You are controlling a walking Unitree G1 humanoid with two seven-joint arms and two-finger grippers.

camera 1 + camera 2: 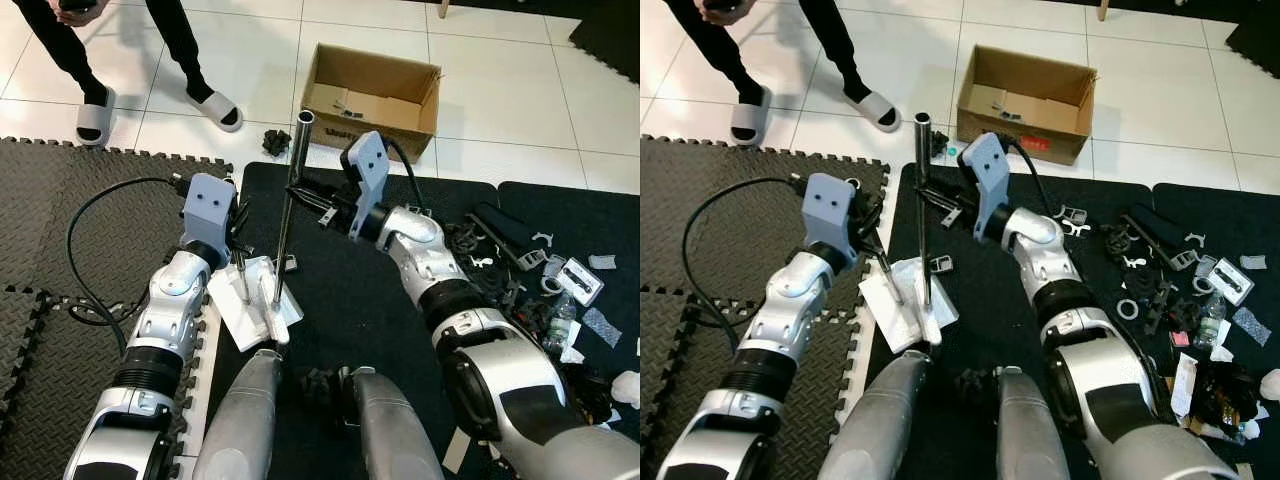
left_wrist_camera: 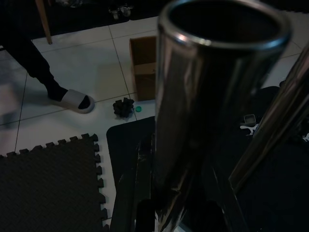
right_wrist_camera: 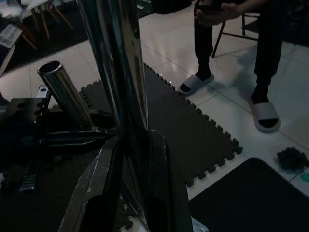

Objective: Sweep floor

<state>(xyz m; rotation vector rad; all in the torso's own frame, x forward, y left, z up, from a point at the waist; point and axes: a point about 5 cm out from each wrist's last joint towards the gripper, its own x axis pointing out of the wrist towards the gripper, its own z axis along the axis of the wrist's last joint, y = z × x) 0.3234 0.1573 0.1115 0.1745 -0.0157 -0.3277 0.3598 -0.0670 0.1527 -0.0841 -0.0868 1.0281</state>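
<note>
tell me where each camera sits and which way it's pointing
Left eye view: on the head, looking down at both arms, the cardboard box and the long pole.
Right eye view: same head, same scene, slightly shifted.
Left wrist view: on the left arm, looking along the short pole toward tile floor.
Right wrist view: on the right arm, right hand around the long pole.
Both wrist views share a person's slippers.

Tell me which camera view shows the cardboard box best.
The left eye view: the whole open cardboard box sits on the white tiles. The right eye view shows it equally whole. The left wrist view catches one dim side, behind a metal pole.
</note>
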